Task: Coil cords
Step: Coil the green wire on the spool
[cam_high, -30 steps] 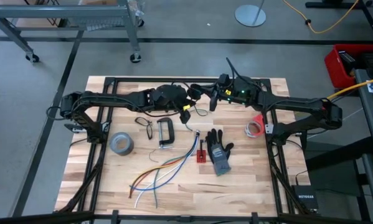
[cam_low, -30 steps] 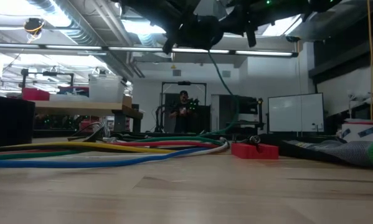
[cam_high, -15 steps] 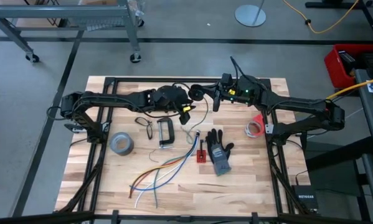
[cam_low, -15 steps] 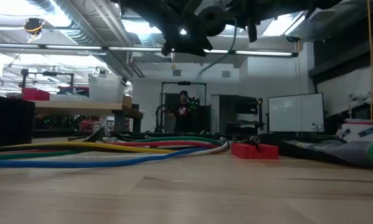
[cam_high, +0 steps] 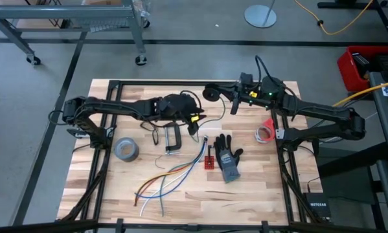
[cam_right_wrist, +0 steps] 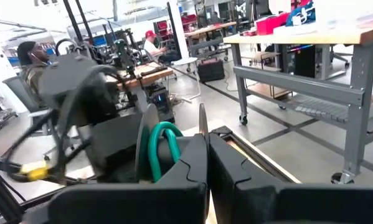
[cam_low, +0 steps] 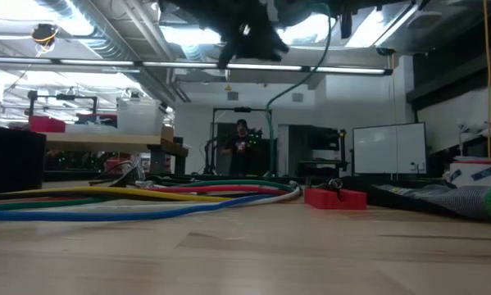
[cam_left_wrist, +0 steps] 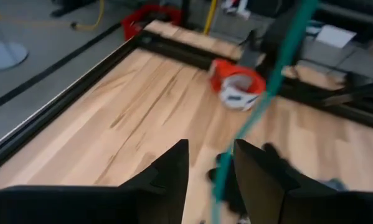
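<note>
Wooden table point(cam_high: 258, 188) | right hand point(cam_high: 214, 94) pinching spool rim, coil upright | left hand point(cam_high: 192, 120) spread

Your pale wooden table point(cam_high: 258, 194) carries a grey tape roll point(cam_high: 125, 149), a clamp point(cam_high: 172, 138), loose coloured wires point(cam_high: 171, 178), a glove point(cam_high: 228, 157) mid-surface, and red-white tape point(cam_high: 265, 132) near its right edge.

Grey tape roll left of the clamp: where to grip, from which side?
The tape roll lies flat with its hole facing up, so come straight down and pinch its wall, one finger in the hole and one outside. Probably best on the side away from the clamp, for more finger room.
</note>
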Controlling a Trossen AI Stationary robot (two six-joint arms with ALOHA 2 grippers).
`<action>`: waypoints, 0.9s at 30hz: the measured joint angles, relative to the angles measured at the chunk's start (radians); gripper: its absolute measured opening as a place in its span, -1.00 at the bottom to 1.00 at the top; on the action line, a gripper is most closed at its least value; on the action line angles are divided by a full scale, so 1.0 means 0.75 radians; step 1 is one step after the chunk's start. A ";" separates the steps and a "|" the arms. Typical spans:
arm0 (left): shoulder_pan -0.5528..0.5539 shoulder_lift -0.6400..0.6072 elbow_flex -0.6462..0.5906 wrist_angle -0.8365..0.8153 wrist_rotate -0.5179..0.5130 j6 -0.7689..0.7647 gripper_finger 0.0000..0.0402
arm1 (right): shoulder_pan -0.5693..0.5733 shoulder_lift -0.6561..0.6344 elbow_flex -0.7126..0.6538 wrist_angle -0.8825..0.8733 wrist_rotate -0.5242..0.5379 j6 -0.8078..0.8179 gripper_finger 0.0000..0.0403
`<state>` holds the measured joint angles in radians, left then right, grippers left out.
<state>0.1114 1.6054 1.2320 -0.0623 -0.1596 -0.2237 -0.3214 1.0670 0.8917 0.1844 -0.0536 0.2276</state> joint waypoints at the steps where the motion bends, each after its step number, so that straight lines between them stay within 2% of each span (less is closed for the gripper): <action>1: -0.013 0.000 0.000 0.027 0.000 0.012 -0.41 | 0.000 -0.005 0.000 -0.001 0.001 0.000 -0.99; 9: -0.105 0.023 0.001 0.192 0.000 0.161 -0.41 | 0.000 -0.009 0.000 0.005 -0.007 0.000 -0.99; 17: -0.131 0.177 0.000 0.383 -0.001 0.271 -0.41 | 0.001 -0.008 0.000 0.071 -0.188 0.044 -0.99; 27: -0.128 0.237 0.001 0.427 -0.141 0.271 -0.41 | 0.002 -0.008 0.000 0.069 -0.257 0.050 -0.99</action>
<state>0.0154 1.7832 1.2324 0.2577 -0.2656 -0.0204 -0.3202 1.0611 0.8917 0.2363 -0.2462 0.2649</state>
